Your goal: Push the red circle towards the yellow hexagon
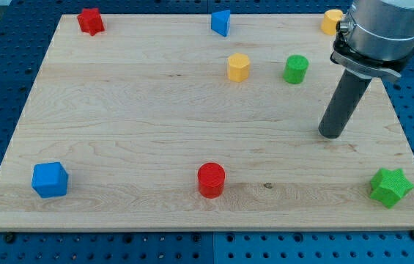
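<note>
The red circle (211,180) sits near the board's bottom edge, about mid-width. The yellow hexagon (238,67) stands well above it, toward the view's top, slightly to the right. My tip (330,135) rests on the board at the right, far to the right of the red circle and above it. It is below and to the right of the green cylinder (295,69). It touches no block.
A green star (391,186) lies at the bottom right corner. A blue cube (50,180) is at the bottom left. A red star-like block (89,20), a blue triangle (221,23) and a yellow cylinder (330,21), partly hidden by the arm, line the top edge.
</note>
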Controlling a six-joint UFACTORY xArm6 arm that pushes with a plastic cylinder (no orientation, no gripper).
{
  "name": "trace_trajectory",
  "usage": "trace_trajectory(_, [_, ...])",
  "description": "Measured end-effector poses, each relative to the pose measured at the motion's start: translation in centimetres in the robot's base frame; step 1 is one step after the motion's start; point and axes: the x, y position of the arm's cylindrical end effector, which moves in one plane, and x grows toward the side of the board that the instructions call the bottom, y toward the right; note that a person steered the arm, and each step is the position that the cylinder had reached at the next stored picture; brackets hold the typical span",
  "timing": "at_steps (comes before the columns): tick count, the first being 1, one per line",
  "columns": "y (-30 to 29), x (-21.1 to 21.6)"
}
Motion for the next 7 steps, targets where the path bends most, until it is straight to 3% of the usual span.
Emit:
trace_trajectory(1, [-0.1,0.0])
trace_trajectory(2, [-4.8,1.5])
trace_trajectory(3, [-8.6,3.8])
trace_trajectory(5, [-9.7,11.8])
trace_trajectory(7, [-12.8,13.4])
